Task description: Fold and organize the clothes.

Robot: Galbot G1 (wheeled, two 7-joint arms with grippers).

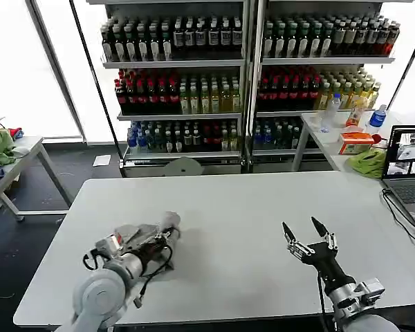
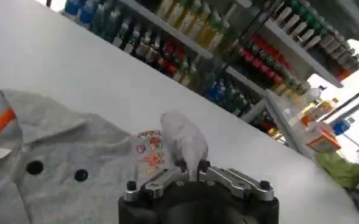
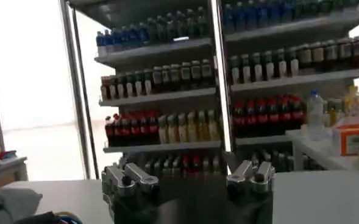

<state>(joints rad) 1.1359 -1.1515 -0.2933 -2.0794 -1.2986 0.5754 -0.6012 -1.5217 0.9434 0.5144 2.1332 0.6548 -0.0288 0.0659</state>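
Note:
A light grey short-sleeved shirt [image 1: 135, 238] lies crumpled on the white table [image 1: 249, 207] near its front left. In the left wrist view the shirt [image 2: 63, 158] shows a collar with an orange inner neck, dark buttons and a small multicoloured chest print [image 2: 150, 149]. My left gripper [image 1: 171, 221] is shut on a raised fold of this shirt [image 2: 182, 137], pinched between the fingertips of the gripper [image 2: 190, 165]. My right gripper [image 1: 306, 232] stands open over the front right of the table, fingers pointing up, nothing between them. The right gripper [image 3: 188, 179] holds nothing; the shirt [image 3: 8, 201] lies far off to its side.
Shelves of bottles [image 1: 242, 76] stand behind the table. A laptop [image 1: 408, 166] sits at the table's right edge with a cable beside it. Green cloth heaps lie on a side table at left [image 1: 0, 145] and on one at right [image 1: 366, 162], near an orange box [image 1: 355, 142].

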